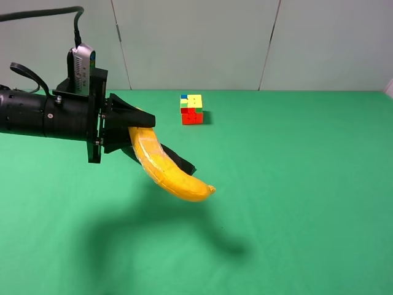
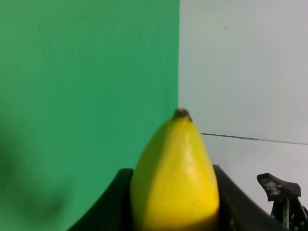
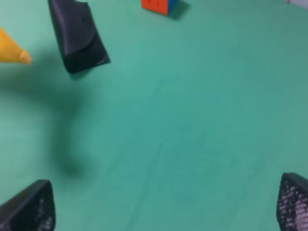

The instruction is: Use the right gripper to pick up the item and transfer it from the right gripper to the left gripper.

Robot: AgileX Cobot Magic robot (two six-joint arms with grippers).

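Green table (image 1: 307,203), pale wall behind. Left gripper (image 1: 140,132) clamped one end of banana (image 1: 169,169), which hung clear above table; long axis slanted down toward right side. Right gripper (image 3: 163,211) stood wide, empty, well apart from free tip. Handover judged complete.

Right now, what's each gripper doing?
Left gripper: closed on the banana, holding it in the air.
Right gripper: open, holding nothing.

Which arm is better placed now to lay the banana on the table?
Left: the left gripper holds the banana above the table; the right gripper is open and empty.
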